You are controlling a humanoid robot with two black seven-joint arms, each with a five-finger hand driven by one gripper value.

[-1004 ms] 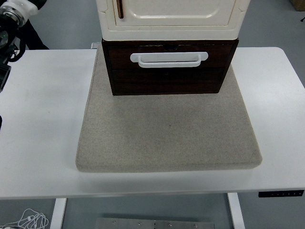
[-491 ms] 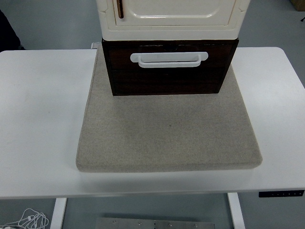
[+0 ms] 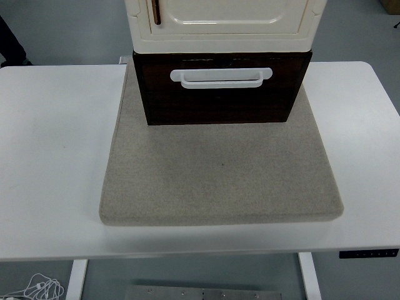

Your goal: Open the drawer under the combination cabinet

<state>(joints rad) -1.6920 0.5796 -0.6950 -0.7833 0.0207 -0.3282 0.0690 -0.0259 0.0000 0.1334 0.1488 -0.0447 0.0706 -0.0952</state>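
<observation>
Drawer under cabinet, at mat's far end, on table.

Lighting: bright, even, diffuse from above; soft shadow under the cabinet onto the mat; mild sheen on the white worktop; focus sharp throughout; slight edge curvature.

- A white worktop fills most of the view under even light.
- Grey-blue floor lies beyond its far edge.
- White legs and a coiled white cable show beneath it.
</observation>
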